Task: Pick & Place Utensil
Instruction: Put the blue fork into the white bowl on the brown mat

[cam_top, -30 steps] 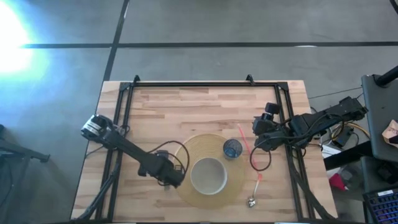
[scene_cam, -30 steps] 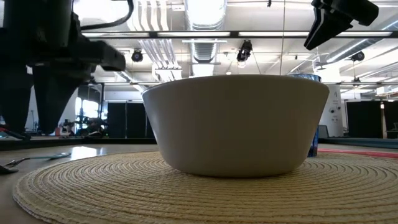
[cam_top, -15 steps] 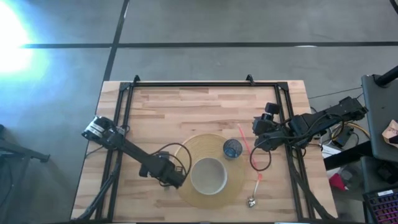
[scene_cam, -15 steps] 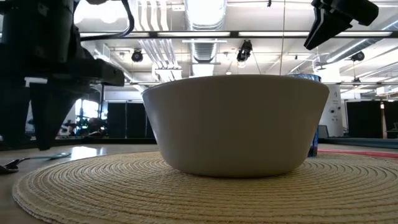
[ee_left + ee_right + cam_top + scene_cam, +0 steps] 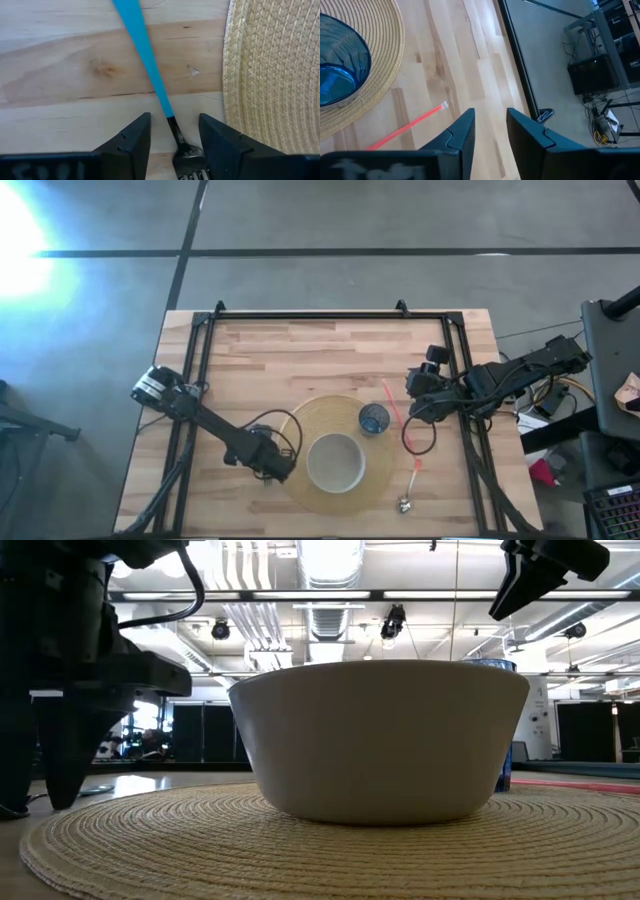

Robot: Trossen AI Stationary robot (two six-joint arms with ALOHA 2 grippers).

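Observation:
A fork with a blue handle [image 5: 142,47] and a metal head [image 5: 189,161] lies flat on the wood, just off the left rim of the round woven placemat [image 5: 300,415]. My left gripper [image 5: 174,117] is open, low over the fork's neck, with one finger on each side and a gap to both. In the high view it [image 5: 270,470] is at the mat's left edge, and in the low view its fingers [image 5: 62,770] reach down to the table. My right gripper [image 5: 490,112] is open and hangs above the wood right of the mat [image 5: 415,402].
A white bowl [image 5: 335,463] and a blue cup [image 5: 374,418] stand on the placemat. A thin red stick [image 5: 392,405] lies right of the cup, and a pink-handled spoon [image 5: 411,483] lies near the table's near right edge. A black cable loop [image 5: 418,438] hangs below the right arm.
My left gripper has come down toward the table over the fork, staying open; in the low view its fingertips drop until they reach the tabletop and hide part of the fork. The fork, bowl and cup have stayed in place.

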